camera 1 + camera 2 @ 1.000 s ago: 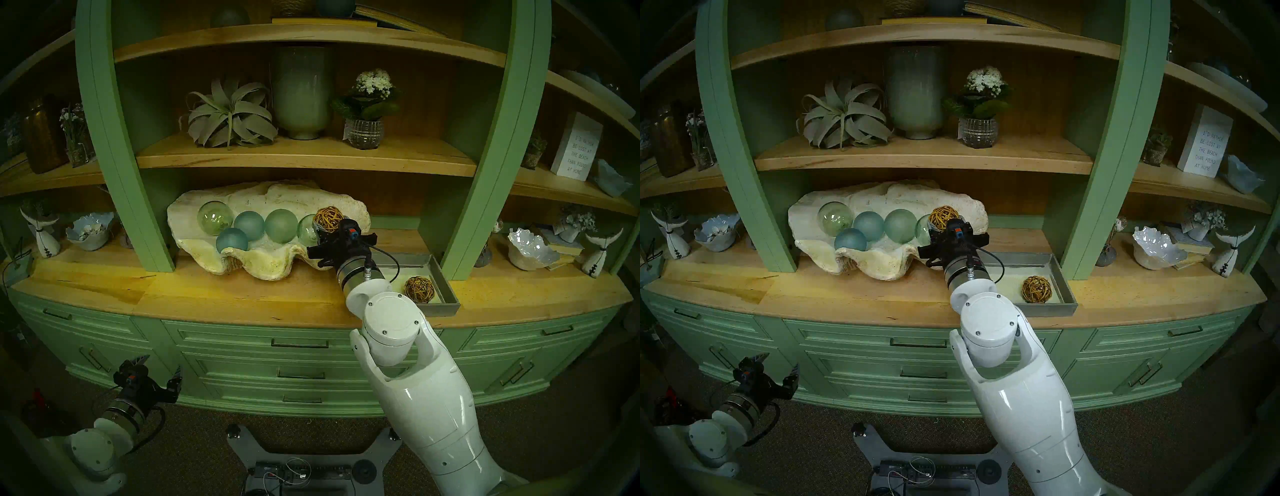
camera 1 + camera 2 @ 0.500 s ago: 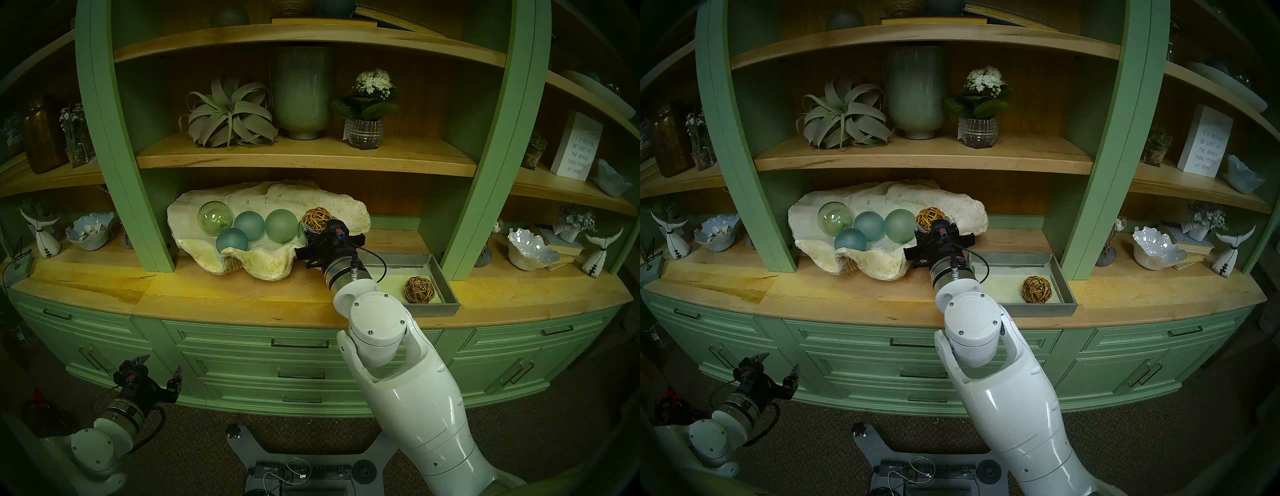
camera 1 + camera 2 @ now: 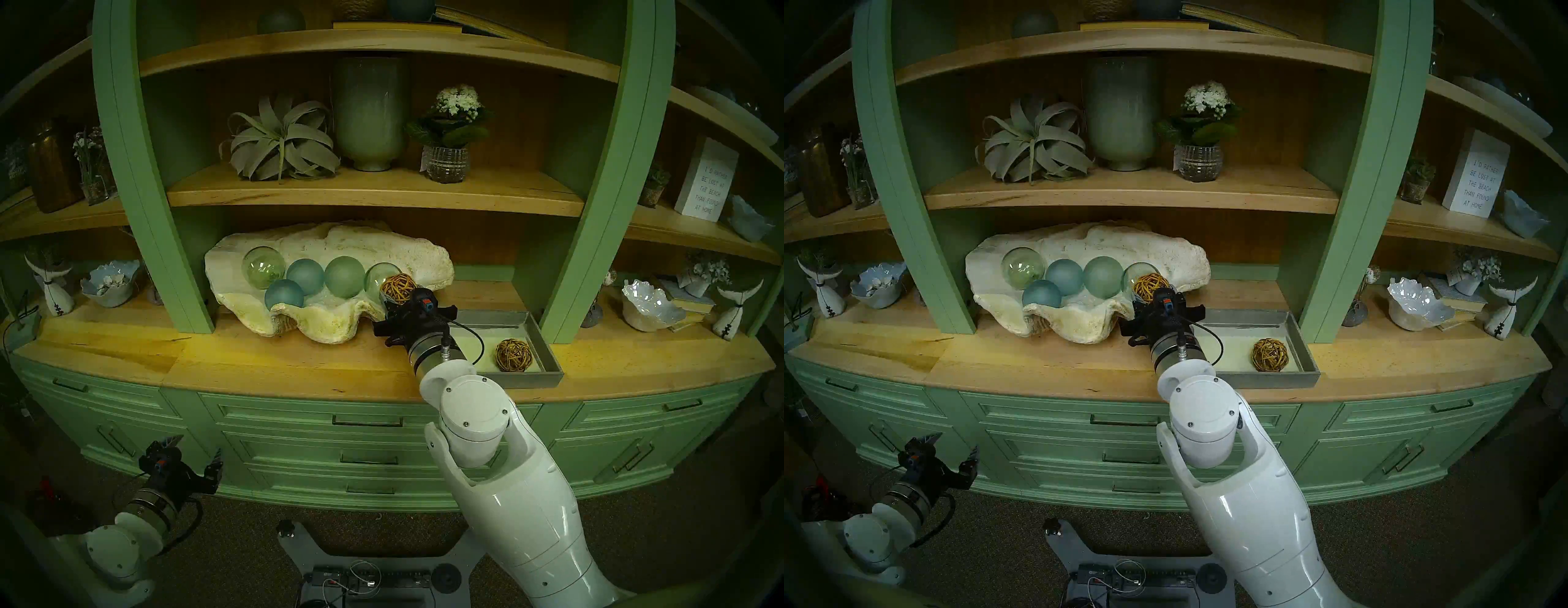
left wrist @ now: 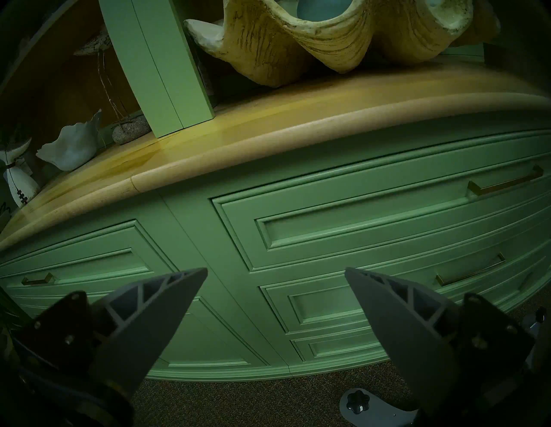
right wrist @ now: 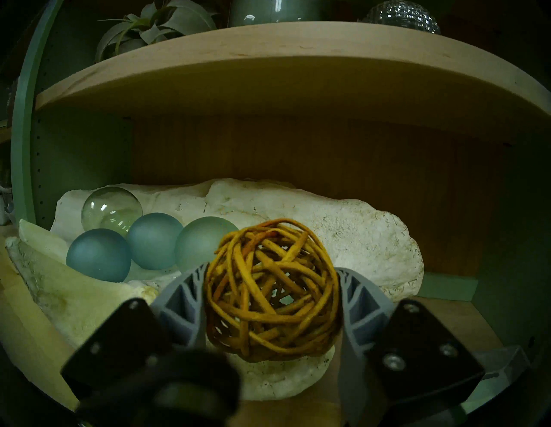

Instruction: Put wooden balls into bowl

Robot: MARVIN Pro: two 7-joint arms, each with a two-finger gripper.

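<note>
The left gripper (image 3: 196, 456) hung low, far left of the big cream-white clam shell bowl with the wavy rim (image 3: 322, 327), down by the green drawers (image 3: 365, 458), and its two grey fingers (image 4: 167, 301) stood wide apart with nothing between them. Inside the shell bowl lay five smooth green and blue glass balls (image 3: 305, 275) in its left and middle parts. At the right end of the shell bowl, the right gripper (image 3: 391, 297) was squeezed onto the first woven brown-gold twig ball (image 5: 272, 289), one finger on each side of it. That ball seemed to sit just above the bowl's right end, beside the last clear glass ball, so I think the free spot lay right under it. Well to the right of the shell bowl, the second woven twig ball (image 3: 514, 355) rested in the flat grey tray (image 3: 547, 339), much nearer the right arm than the left.
</note>
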